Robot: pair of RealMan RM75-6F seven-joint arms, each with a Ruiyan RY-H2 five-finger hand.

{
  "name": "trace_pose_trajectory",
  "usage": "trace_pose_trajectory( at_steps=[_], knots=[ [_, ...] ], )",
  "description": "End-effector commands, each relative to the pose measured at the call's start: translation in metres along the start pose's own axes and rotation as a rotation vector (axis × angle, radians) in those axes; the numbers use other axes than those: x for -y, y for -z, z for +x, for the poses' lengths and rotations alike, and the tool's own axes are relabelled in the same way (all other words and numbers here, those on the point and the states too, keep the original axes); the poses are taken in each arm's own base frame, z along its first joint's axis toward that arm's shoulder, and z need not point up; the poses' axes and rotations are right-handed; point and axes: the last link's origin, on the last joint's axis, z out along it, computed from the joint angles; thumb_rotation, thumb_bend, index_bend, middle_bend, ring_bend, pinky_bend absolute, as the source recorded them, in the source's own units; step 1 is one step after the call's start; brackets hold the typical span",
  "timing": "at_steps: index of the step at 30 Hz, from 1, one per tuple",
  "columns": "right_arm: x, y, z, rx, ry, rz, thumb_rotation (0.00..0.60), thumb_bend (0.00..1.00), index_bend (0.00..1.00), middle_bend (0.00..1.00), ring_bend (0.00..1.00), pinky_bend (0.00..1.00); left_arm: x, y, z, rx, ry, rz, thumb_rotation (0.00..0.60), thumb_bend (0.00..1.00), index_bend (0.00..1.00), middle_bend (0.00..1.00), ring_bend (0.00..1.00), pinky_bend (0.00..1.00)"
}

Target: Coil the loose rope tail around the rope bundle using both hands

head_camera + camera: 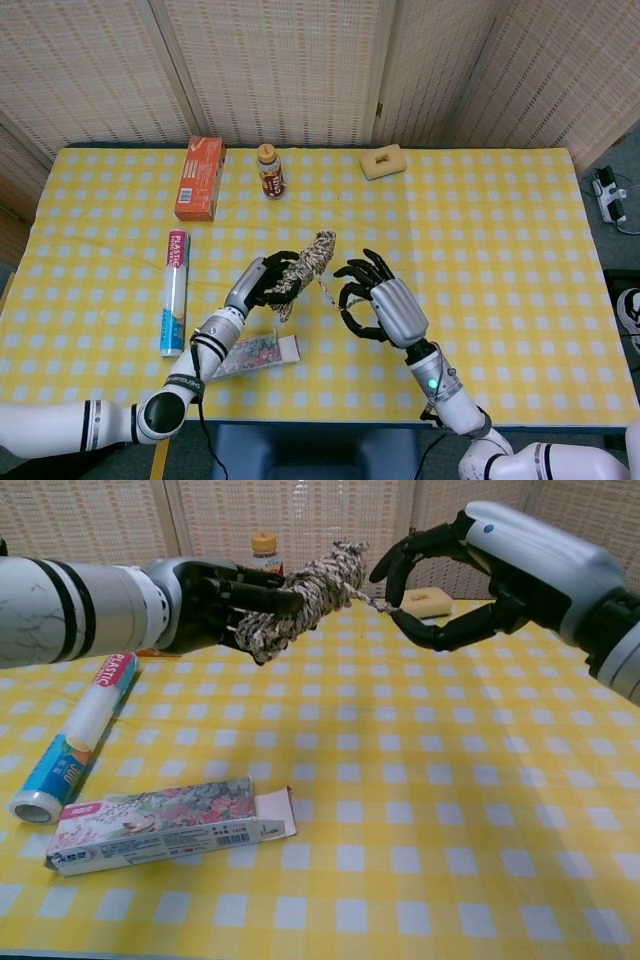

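Note:
My left hand (pixel 262 283) (pixel 215 602) grips one end of the speckled rope bundle (pixel 303 263) (pixel 302 598) and holds it well above the table, tilted up toward the right. A short loose tail (pixel 327 291) (pixel 367 597) runs from the bundle's far end to my right hand (pixel 383 309) (pixel 470 575), which pinches it between thumb and a finger while the other fingers stay spread. The tail looks taut between bundle and hand.
A floral carton (pixel 258 353) (pixel 165 823) lies near the front edge. A plastic wrap roll (pixel 175 291) (pixel 76 735) lies at the left. An orange box (pixel 200 177), a bottle (pixel 270 170) (pixel 263 548) and a tan block (pixel 383 161) (pixel 427 602) stand at the back.

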Motion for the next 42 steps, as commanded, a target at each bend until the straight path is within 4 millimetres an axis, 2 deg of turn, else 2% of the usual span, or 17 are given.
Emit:
trace_pose_trajectory(
  at_steps=[1, 2, 5, 8, 13, 18, 25, 33, 42],
  knots=[
    [-0.004, 0.004, 0.002, 0.005, 0.016, -0.005, 0.6, 0.58, 0.17, 0.2, 0.1, 0.0, -0.005, 0.004, 0.006, -0.008, 0.014, -0.028, 0.6, 0.67, 0.68, 0.67, 0.67, 0.69],
    [-0.005, 0.006, 0.003, 0.005, 0.021, -0.008, 0.6, 0.58, 0.1, 0.16, 0.09, 0.0, -0.006, 0.005, 0.007, -0.008, 0.016, -0.035, 0.6, 0.67, 0.68, 0.67, 0.67, 0.69],
    [-0.014, 0.02, 0.009, 0.023, 0.035, -0.022, 0.6, 0.58, 0.0, 0.06, 0.06, 0.0, -0.009, 0.009, 0.014, -0.005, 0.024, -0.054, 0.6, 0.67, 0.68, 0.67, 0.67, 0.69],
    [-0.023, 0.031, 0.02, 0.017, 0.051, -0.036, 0.6, 0.58, 0.0, 0.02, 0.04, 0.0, -0.008, 0.012, 0.018, -0.002, 0.019, -0.062, 0.6, 0.67, 0.68, 0.67, 0.66, 0.69],
    [-0.042, 0.057, 0.039, 0.034, 0.132, -0.072, 0.6, 0.58, 0.0, 0.01, 0.05, 0.0, -0.002, 0.016, 0.024, -0.008, -0.008, -0.069, 0.6, 0.67, 0.68, 0.67, 0.66, 0.68],
    [-0.066, 0.092, 0.064, 0.038, 0.311, -0.166, 0.6, 0.58, 0.0, 0.02, 0.07, 0.0, 0.003, 0.02, 0.03, -0.024, -0.062, -0.087, 0.6, 0.67, 0.68, 0.67, 0.66, 0.68],
    [-0.091, 0.147, 0.086, 0.031, 0.362, -0.332, 0.6, 0.58, 0.0, 0.0, 0.02, 0.0, 0.007, 0.025, 0.033, -0.026, -0.103, -0.114, 0.6, 0.67, 0.68, 0.67, 0.66, 0.68],
    [-0.1, 0.194, 0.103, -0.028, 0.342, -0.418, 0.6, 0.58, 0.0, 0.0, 0.02, 0.0, 0.008, 0.027, 0.031, 0.001, -0.095, -0.118, 0.6, 0.67, 0.68, 0.67, 0.66, 0.68],
    [-0.108, 0.225, 0.108, -0.092, 0.349, -0.488, 0.6, 0.58, 0.0, 0.01, 0.02, 0.0, 0.009, 0.027, 0.032, 0.006, -0.09, -0.123, 0.6, 0.67, 0.68, 0.67, 0.66, 0.68]
  ],
)
